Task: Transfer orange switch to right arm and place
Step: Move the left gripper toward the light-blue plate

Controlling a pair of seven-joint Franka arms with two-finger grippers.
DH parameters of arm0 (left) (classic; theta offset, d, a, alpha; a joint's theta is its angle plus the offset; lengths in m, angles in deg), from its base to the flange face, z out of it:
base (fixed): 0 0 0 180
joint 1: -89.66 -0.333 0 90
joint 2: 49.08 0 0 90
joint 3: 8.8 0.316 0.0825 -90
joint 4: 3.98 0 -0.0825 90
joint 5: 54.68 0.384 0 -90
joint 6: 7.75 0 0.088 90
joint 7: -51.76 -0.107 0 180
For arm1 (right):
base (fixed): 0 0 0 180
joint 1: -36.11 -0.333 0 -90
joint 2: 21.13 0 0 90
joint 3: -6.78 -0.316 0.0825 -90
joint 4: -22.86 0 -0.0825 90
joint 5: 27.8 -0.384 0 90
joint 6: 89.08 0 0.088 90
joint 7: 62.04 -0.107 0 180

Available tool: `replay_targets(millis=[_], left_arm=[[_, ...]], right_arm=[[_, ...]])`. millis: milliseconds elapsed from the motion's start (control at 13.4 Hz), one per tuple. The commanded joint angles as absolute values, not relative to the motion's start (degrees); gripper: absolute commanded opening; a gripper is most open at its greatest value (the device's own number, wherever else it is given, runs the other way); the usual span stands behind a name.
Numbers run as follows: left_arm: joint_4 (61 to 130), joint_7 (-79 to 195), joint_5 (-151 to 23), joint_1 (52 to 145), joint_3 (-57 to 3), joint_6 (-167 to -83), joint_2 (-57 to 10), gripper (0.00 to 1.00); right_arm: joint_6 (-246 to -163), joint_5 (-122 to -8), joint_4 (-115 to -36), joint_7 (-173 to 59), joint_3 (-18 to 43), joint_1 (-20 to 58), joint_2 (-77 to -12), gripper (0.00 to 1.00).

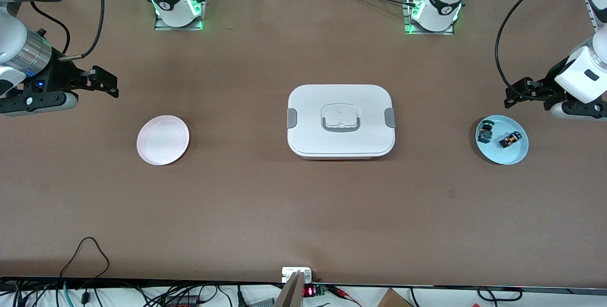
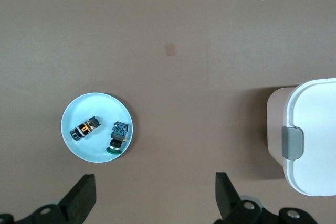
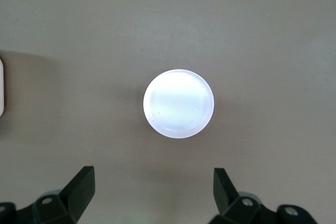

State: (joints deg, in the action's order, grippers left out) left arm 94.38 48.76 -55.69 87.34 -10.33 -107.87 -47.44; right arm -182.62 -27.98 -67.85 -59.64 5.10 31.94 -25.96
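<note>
The orange switch (image 1: pixel 510 139) lies on a light blue plate (image 1: pixel 502 155) at the left arm's end of the table, beside a black part with a green and blue top (image 1: pixel 485 131). In the left wrist view the switch (image 2: pixel 85 128) lies on the plate (image 2: pixel 100 106). My left gripper (image 1: pixel 508 98) is open and empty, up over bare table beside this plate; its own view also shows it (image 2: pixel 156 195). My right gripper (image 1: pixel 115 86) is open and empty, over bare table beside an empty pink plate (image 1: pixel 162 139). The right wrist view shows that gripper (image 3: pixel 153 190) and plate (image 3: pixel 178 103).
A closed white lunch box (image 1: pixel 340 120) with grey latches stands in the middle of the table between the two plates. It also shows in the left wrist view (image 2: pixel 315 135). Cables and a small device (image 1: pixel 297 274) lie along the table's near edge.
</note>
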Motion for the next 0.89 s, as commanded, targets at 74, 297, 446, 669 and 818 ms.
replay_targets(millis=[74, 297, 446, 669, 818], left_arm=[[91.91, 47.90, -56.18, 87.29, -10.12, -106.37, -46.19, 1.00], [91.56, 47.98, -56.18, 87.29, -10.12, -106.02, -45.75, 1.00], [91.55, 48.42, -56.27, 87.29, -10.03, -105.14, -45.66, 1.00], [90.94, 48.51, -56.18, 87.38, -10.03, -104.87, -45.57, 1.00], [88.58, 48.60, -56.27, 86.85, -10.11, -100.94, -44.26, 1.00]], right_arm=[[-181.89, -28.85, -67.49, -60.02, 4.85, 32.24, -25.78, 1.00], [-181.89, -28.85, -67.49, -59.93, 4.94, 32.42, -25.87, 1.00], [-181.89, -28.85, -67.49, -59.75, 4.94, 32.60, -25.87, 1.00], [-181.98, -28.85, -67.49, -59.58, 4.94, 32.60, -25.87, 1.00], [-182.15, -28.76, -67.49, -59.49, 4.94, 32.51, -25.87, 1.00]])
